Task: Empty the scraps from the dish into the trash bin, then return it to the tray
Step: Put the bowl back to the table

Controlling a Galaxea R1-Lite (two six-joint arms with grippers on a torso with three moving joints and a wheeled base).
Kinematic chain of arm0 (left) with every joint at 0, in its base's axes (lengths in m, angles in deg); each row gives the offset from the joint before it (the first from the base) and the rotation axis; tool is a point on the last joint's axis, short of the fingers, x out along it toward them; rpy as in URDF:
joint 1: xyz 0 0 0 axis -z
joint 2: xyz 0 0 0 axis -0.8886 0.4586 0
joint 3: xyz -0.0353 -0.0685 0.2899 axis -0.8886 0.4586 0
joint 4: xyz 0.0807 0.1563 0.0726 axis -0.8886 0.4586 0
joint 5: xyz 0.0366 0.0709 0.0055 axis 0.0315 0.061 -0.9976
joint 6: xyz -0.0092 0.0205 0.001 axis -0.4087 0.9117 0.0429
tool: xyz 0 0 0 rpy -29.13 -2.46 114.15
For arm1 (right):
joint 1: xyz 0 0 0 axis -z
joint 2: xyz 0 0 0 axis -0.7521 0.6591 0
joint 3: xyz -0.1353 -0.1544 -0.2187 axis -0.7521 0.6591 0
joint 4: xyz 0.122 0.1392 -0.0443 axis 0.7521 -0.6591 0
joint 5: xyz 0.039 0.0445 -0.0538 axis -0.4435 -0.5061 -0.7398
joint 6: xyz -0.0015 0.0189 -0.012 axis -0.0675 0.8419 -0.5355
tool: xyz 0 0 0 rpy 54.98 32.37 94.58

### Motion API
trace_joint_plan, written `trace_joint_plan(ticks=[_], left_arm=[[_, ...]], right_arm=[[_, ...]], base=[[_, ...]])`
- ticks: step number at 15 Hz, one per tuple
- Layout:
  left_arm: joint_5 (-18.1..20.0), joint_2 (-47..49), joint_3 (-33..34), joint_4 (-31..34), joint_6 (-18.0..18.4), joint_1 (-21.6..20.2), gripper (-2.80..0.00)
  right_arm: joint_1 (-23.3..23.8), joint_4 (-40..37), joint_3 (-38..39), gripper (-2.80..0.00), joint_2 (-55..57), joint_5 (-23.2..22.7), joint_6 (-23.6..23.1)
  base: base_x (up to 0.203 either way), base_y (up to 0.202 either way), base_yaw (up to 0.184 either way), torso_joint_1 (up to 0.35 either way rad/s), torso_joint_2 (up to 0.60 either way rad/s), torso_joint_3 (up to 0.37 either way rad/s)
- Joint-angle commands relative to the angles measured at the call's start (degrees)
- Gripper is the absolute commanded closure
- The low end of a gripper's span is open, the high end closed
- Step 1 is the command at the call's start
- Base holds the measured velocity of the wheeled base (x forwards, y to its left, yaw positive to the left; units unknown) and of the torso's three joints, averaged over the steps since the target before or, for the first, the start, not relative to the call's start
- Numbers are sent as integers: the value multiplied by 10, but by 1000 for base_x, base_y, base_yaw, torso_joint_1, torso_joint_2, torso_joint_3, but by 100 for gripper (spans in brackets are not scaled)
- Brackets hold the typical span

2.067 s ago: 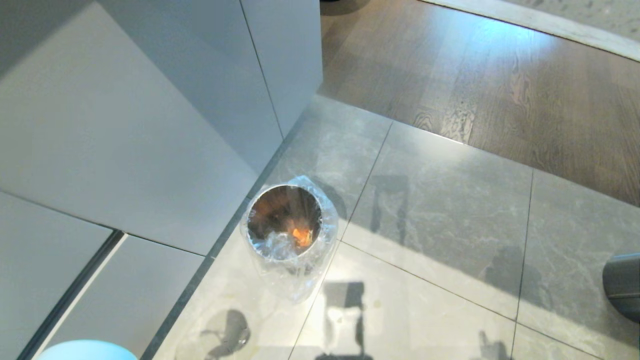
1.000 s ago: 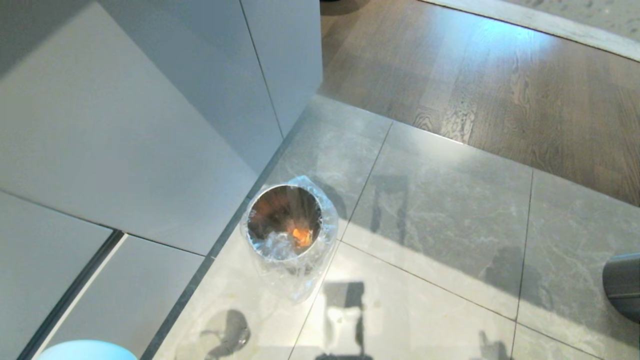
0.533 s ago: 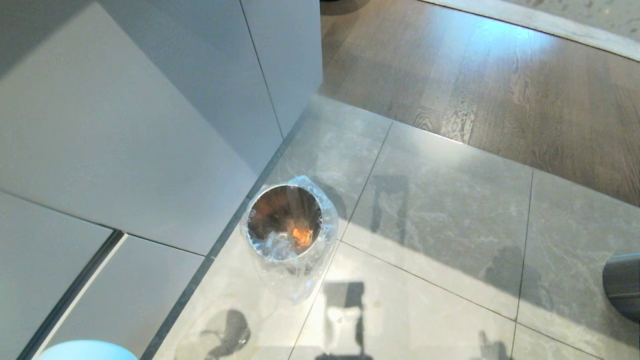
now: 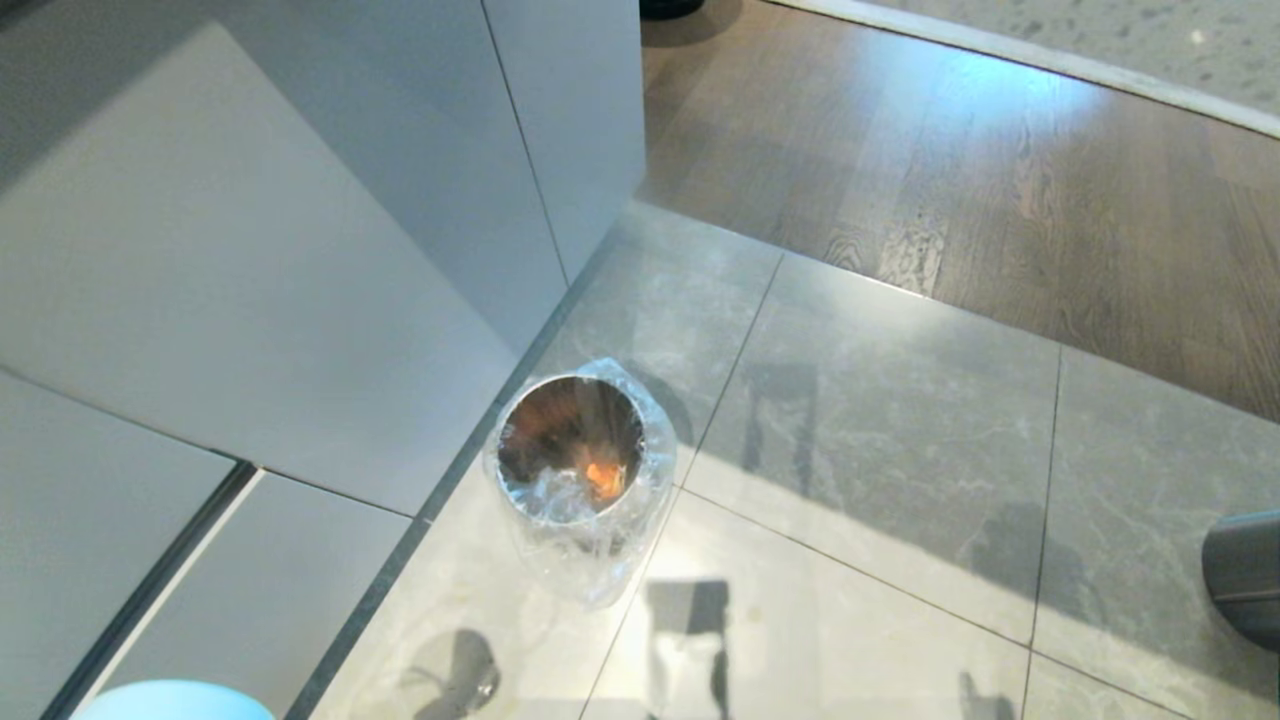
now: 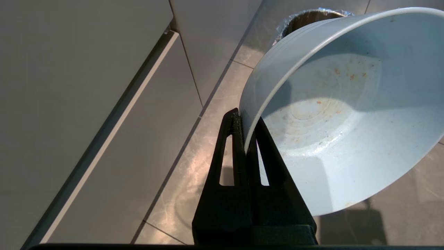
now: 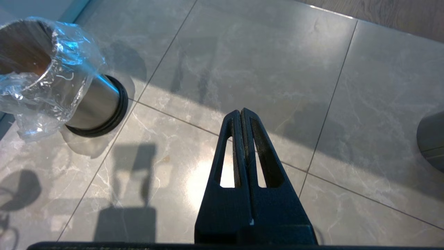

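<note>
My left gripper (image 5: pixel 245 130) is shut on the rim of the dish (image 5: pixel 340 114), a pale blue deep bowl. It holds only orange smears inside. In the head view the dish (image 4: pixel 172 700) shows as a pale blue arc at the bottom left edge. The trash bin (image 4: pixel 572 450), shiny steel with a crinkled clear bag over its rim, stands on the floor tiles by the cabinet corner. Orange scraps (image 4: pixel 603 476) lie inside it. The bin (image 6: pixel 52 76) also shows in the right wrist view. My right gripper (image 6: pixel 241 113) hangs shut and empty above the tiles. The tray is out of view.
Grey cabinet fronts (image 4: pixel 250 250) rise left of the bin. Grey floor tiles (image 4: pixel 880 460) spread to the right, and wooden flooring (image 4: pixel 1000 180) lies beyond them. A dark grey rounded object (image 4: pixel 1245 575) sits at the right edge.
The whole head view has shifted slightly downward in the last half second, so the camera has moved. The bin, dish and grippers keep their places.
</note>
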Motion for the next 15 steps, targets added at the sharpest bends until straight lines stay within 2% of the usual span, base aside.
trace_joint_plan(ticks=[1, 15], left_arm=[[0, 0, 0, 0, 0, 0, 0], [0, 0, 0, 0, -5, -1, 0]], right_arm=[[0, 0, 0, 0, 0, 0, 0], [0, 0, 0, 0, 0, 0, 0]], base=[[0, 0, 0, 5, -5, 167], [0, 0, 0, 1, 2, 200]])
